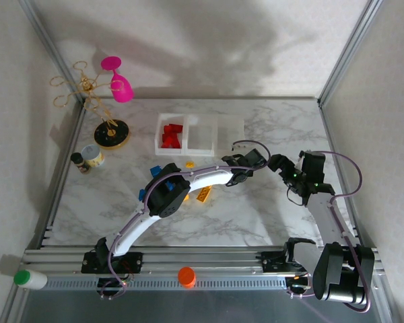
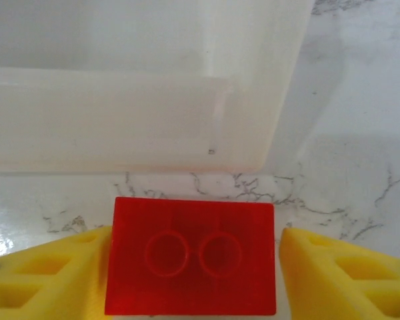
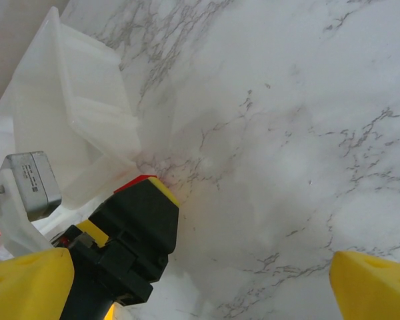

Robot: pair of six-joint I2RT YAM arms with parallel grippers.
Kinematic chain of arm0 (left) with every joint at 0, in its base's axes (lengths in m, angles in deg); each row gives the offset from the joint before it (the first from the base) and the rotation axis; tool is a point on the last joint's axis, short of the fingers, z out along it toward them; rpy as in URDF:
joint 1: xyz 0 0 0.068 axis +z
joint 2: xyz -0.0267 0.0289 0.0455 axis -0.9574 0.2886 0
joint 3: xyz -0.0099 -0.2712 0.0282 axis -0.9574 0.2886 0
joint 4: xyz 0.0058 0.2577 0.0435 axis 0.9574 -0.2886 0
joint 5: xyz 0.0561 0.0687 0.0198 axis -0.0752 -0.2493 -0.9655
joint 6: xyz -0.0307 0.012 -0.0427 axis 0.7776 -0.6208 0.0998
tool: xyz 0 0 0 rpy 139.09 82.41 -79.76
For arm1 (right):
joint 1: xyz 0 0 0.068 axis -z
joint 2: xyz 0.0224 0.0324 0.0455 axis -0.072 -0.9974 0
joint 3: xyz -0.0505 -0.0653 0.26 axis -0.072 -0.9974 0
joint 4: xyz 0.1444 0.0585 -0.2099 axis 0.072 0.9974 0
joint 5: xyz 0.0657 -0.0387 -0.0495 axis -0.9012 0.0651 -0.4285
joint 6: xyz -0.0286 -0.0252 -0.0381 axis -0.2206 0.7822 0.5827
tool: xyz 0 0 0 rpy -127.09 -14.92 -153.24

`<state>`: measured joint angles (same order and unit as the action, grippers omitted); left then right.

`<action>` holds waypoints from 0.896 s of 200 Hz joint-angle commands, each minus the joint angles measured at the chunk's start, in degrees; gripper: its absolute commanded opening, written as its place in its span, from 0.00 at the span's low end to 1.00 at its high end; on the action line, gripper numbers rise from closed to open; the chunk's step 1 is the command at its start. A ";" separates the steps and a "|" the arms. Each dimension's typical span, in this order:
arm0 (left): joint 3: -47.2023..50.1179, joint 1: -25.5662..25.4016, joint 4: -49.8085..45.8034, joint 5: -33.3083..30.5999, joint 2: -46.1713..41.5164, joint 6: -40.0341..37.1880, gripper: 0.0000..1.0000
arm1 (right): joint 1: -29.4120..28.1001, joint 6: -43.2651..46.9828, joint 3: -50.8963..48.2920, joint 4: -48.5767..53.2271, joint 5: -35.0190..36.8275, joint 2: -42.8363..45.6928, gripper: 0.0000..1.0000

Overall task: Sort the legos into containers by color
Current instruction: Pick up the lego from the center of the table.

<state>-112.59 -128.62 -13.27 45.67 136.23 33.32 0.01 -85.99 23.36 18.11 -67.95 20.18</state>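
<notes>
1. The marble table (image 1: 256, 222) carries everything.
2. The containers (image 1: 229, 131) sit at the far middle. The leftmost bin holds red legos (image 1: 171, 135).
3. The right gripper (image 3: 200, 280) hovers near the containers' right end, fingers spread wide with nothing between them.
4. The left gripper (image 2: 195, 247) is low by the containers' near right corner. Its fingers (image 2: 47, 280) flank one brick, and I cannot tell if they pinch it.
5. That red lego (image 2: 190, 273) lies just before the bin wall.
6. Several blue and yellow legos (image 1: 203, 195) lie loose on the table.
</notes>
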 commanded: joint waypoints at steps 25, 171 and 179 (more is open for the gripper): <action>-0.47 0.60 -1.58 -1.76 0.29 -1.00 0.47 | 0.34 1.59 -0.63 -1.20 -1.10 -0.01 0.99; 33.10 1.43 3.74 -2.97 -36.69 -2.36 0.43 | -14.99 -0.67 1.04 -6.32 -1.30 -2.19 0.99; 34.64 2.65 3.73 -3.57 -38.33 -2.26 0.43 | -17.41 -1.34 1.23 -7.62 -0.84 -2.94 0.99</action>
<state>-82.40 -128.80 -9.86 45.19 102.77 31.31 -11.75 -85.20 23.36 15.05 -70.25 19.00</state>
